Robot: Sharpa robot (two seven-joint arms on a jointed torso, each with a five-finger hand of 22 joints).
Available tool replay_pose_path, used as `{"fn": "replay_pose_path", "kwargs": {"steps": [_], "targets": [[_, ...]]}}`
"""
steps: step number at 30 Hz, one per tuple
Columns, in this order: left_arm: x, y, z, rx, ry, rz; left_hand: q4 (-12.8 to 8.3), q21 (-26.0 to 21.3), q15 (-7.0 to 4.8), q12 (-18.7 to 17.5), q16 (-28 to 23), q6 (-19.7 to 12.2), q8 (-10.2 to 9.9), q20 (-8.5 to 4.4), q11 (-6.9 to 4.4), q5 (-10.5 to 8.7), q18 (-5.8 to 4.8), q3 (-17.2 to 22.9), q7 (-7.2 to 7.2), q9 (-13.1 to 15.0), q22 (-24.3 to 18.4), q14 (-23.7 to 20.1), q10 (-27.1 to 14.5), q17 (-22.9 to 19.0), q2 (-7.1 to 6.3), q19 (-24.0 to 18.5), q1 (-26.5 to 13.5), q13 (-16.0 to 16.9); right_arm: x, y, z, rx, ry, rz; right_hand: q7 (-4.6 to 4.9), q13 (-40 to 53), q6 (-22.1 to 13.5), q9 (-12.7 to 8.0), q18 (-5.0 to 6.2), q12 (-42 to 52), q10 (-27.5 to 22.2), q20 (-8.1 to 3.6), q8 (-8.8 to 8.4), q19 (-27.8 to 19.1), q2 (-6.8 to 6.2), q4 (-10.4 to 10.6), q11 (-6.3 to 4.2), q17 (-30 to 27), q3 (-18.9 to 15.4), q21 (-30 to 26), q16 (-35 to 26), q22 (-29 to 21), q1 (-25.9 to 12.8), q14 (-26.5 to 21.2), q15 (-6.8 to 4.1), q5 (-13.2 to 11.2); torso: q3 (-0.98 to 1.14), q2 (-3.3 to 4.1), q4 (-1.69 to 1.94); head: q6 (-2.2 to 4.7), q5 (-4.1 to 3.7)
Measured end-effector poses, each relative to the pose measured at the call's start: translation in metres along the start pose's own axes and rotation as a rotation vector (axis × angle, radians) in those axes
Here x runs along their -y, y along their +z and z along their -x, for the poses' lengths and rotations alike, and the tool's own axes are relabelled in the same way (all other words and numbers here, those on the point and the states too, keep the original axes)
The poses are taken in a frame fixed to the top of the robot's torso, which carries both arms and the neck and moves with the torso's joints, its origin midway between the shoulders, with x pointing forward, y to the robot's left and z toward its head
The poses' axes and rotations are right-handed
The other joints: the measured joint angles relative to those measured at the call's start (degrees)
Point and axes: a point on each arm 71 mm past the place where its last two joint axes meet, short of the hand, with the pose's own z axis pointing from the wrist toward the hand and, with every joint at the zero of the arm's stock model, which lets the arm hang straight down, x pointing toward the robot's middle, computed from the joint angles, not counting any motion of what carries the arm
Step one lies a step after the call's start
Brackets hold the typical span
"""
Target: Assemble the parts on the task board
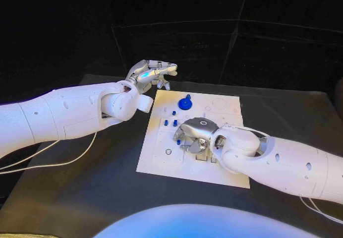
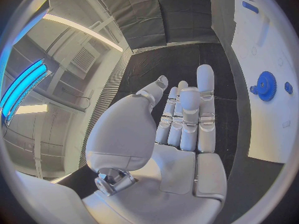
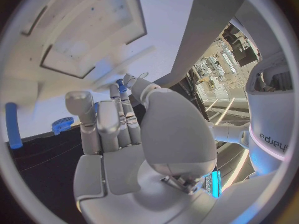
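The white task board lies in the middle of the black table. A blue gear stands on its far part, and small blue pegs stand just in front of the gear. My right hand hovers low over the board's centre. In the right wrist view its thumb and a finger are still part open near a small blue part close to the board. My left hand is raised beyond the board's far left corner, with its fingers stretched out and nothing in them. The gear lies off to its side.
A blue peg and the gear lie beyond the right hand. The board has printed outlines and recesses on its far right part. Bare black table surrounds the board.
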Motion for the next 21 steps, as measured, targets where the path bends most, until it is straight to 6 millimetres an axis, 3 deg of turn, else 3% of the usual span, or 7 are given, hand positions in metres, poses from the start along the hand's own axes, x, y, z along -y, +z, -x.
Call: {"fn": "replay_pose_path", "kwargs": {"steps": [9,14,21], "targets": [[0.000,-0.001,0.002,0.004,0.001,0.002,-0.09,0.00,0.00,0.27,0.00,0.00,0.00,0.00,0.00,0.00,0.00,-0.09,0.00,0.00,-0.05,0.00,0.00,0.10,0.00,0.00,0.00,0.00,0.009,-0.012,0.000,0.043,-0.006,-0.013,-0.06,0.22,-0.06,0.18,0.01,1.27,-0.69,0.11,0.04,-0.91,0.00,-0.49,0.30,-1.51,-0.49,-1.16,-1.04,-2.04,0.00,-0.63,-0.02,-0.03,0.00,-0.03,0.12,-0.12,0.27],[0.000,-0.002,0.004,0.008,0.003,0.003,-0.16,0.00,0.00,0.27,0.00,0.00,0.00,0.00,0.00,0.00,0.00,-0.16,0.00,0.00,-0.04,0.00,0.00,0.28,0.00,0.00,0.00,-0.01,0.013,-0.024,0.004,0.083,0.004,-0.015,0.01,0.28,0.45,0.26,0.00,2.13,-0.47,0.11,0.38,-0.90,0.00,-0.41,0.08,-1.36,-0.70,-1.16,-1.04,-1.54,0.00,-0.63,-0.02,0.29,0.00,-0.08,-0.01,0.02,0.38],[0.000,-0.002,0.005,0.010,0.003,0.004,-0.16,-0.20,0.00,0.27,0.00,0.00,0.00,0.00,0.00,0.00,0.00,-0.16,0.00,0.00,-0.04,0.00,0.00,0.27,0.00,0.00,0.00,0.04,0.024,-0.044,0.020,0.173,0.039,-0.033,0.00,0.28,0.45,0.26,0.00,2.39,-0.94,0.11,0.38,-0.90,0.00,-0.54,-0.07,-2.55,-1.23,-1.60,-1.50,-2.42,0.00,-0.62,-0.02,0.57,0.00,-0.09,-0.13,0.90,-0.52]]}}
